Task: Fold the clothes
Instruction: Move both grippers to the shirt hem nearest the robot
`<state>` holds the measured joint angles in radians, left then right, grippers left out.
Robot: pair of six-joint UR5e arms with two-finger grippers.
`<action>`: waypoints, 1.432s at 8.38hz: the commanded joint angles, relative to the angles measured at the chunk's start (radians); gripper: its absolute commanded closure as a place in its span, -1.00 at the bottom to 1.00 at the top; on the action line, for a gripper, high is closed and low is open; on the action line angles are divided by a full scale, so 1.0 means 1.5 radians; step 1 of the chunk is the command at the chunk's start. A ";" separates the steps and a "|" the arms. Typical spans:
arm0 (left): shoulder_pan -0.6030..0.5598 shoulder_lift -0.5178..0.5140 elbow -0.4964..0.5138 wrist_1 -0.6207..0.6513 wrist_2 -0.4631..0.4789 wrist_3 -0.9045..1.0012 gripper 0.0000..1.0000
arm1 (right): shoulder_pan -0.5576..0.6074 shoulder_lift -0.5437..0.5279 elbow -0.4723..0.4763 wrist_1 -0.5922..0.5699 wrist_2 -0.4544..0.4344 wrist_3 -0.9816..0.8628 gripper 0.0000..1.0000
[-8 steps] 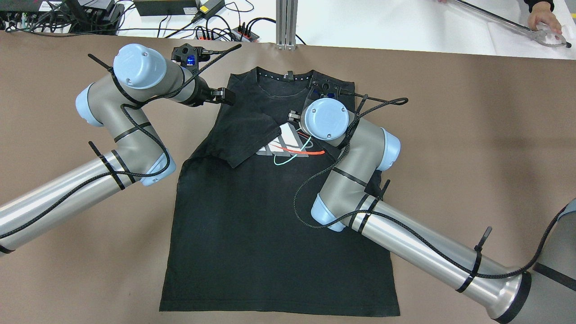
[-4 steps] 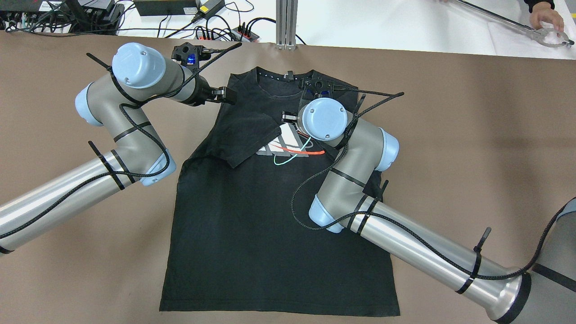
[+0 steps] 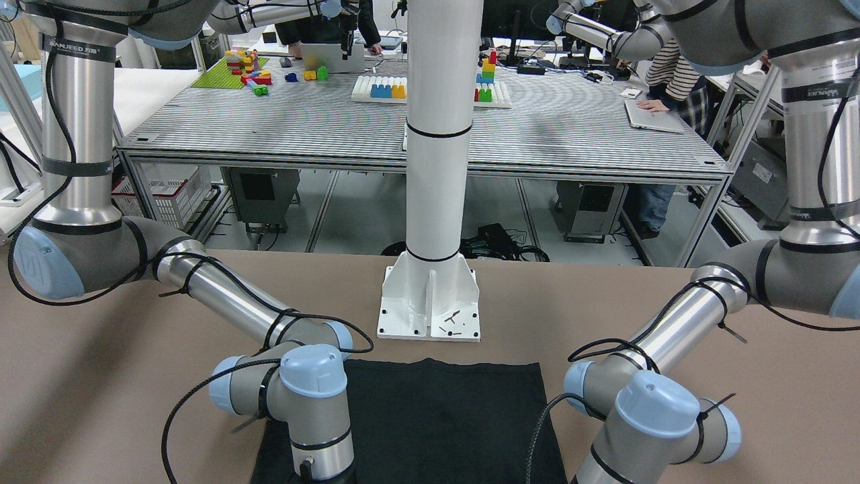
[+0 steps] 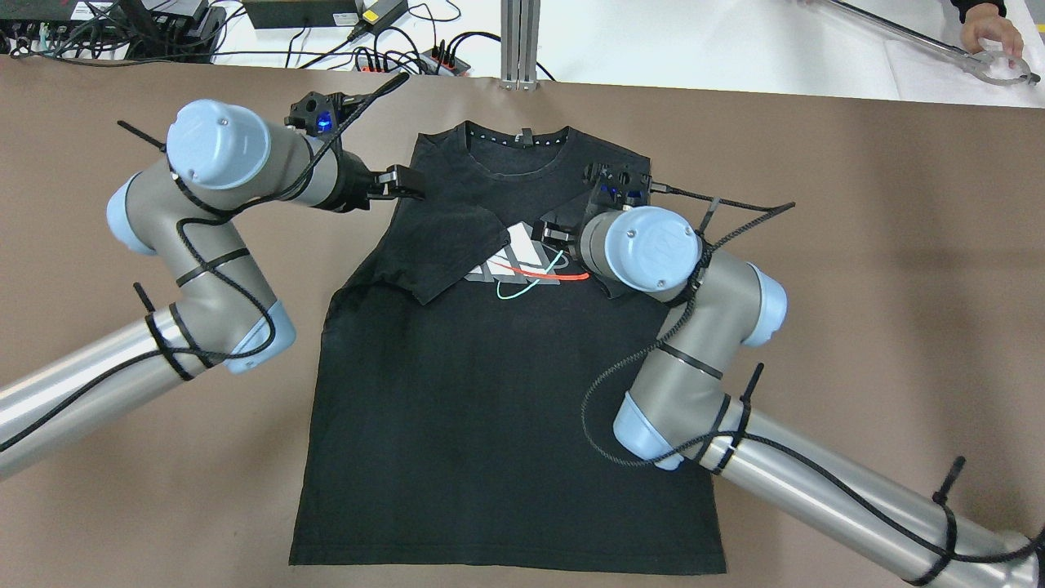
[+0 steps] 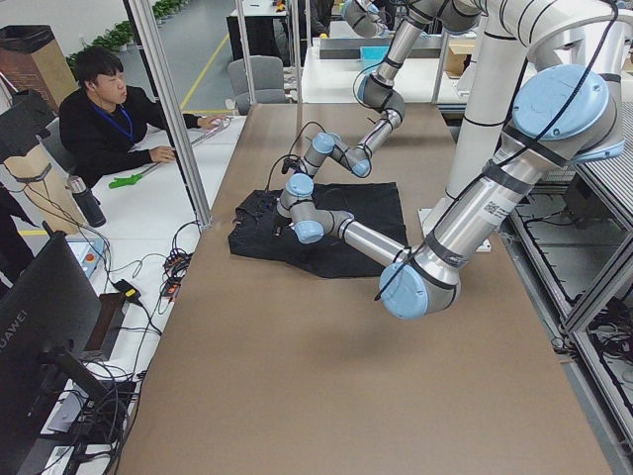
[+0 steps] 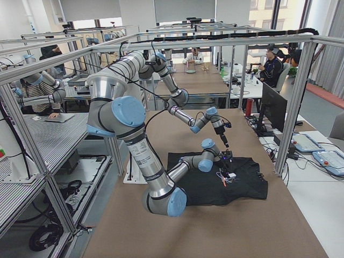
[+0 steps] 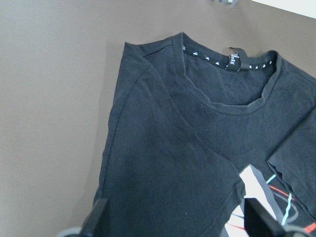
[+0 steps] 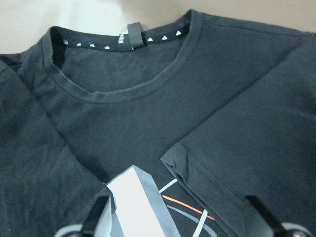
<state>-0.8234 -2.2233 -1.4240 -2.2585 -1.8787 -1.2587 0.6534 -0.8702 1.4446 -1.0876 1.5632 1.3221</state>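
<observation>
Overhead exterior view: black T-shirt [image 4: 490, 425] is lying flat on the brown bench [image 4: 857, 245], front up, with both sleeves folded in over the chest.
Long axis: it is running from the collar [image 4: 516, 139] on the far side to the hem [image 4: 506, 563] nearest the robot.
Left gripper [image 4: 411, 184]: it is hovering at the shirt's left shoulder edge, pointing inward across the fabric.
Right gripper [image 4: 551, 231]: it is hanging over the chest, just beside the print [image 4: 522, 265], largely hidden under its own wrist.
Nearer arm: both are sitting at the collar end, and the hem is lying well apart from either.
Wrist views: each is showing its fingers [image 7: 96, 219] spread wide with nothing between them, which the overhead leaves unclear for the right one.
Front-facing view: it is showing only the hem end, near the white pillar's base plate [image 3: 430, 302], and no gripper.
Coming move: probably a pinch at the hem corners, carrying the hem end toward the collar.
</observation>
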 commanded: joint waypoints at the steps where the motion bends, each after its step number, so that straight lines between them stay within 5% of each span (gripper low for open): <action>1: 0.085 0.141 -0.179 0.000 0.085 -0.118 -0.90 | -0.065 -0.127 0.194 -0.057 0.018 0.075 -0.84; 3: 0.163 0.223 -0.277 0.000 0.148 -0.197 -0.90 | -0.123 -0.226 0.311 -0.051 0.008 0.188 -0.84; 7: 0.384 0.390 -0.426 0.000 0.321 -0.335 -0.90 | -0.308 -0.379 0.438 -0.027 -0.165 0.347 -0.85; 10: 0.505 0.456 -0.442 -0.002 0.412 -0.402 -0.90 | -0.422 -0.492 0.481 0.034 -0.268 0.422 -0.84; 12: 0.524 0.477 -0.426 -0.004 0.421 -0.416 -0.90 | -0.427 -0.522 0.480 0.078 -0.277 0.424 -0.85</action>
<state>-0.0743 -1.5378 -2.0816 -2.2621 -1.2674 -1.8589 0.0362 -1.6040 2.1608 -1.0263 1.1755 1.9434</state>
